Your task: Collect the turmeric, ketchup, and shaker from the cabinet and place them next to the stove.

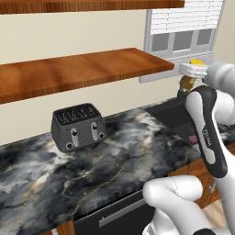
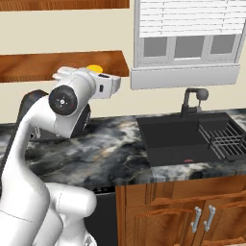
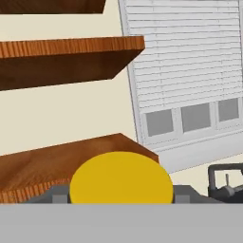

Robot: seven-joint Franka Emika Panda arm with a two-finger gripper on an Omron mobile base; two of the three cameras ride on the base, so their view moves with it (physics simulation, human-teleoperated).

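The gripper is clamped on the turmeric, holding the small jar in the air off the right end of the cabinet shelf, above the dark marble counter. From the left base view the jar shows its mustard-brown body hanging under the white hand with a sliver of yellow lid above, in front of the window. The right base view hides the body behind the arm's wrist and gives just the yellow lid peeking over the hand, level with the lower shelf board. In the hand view the lid is a broad yellow disc sitting between the two grey finger pads, with the shelf boards and the slatted window blind beyond. The left base view alone takes in the whole of the dark grey toaster standing on the counter under the shelf. The right base view adds the black sink, its faucet and a wire rack inside the basin, with wooden cupboard doors below.
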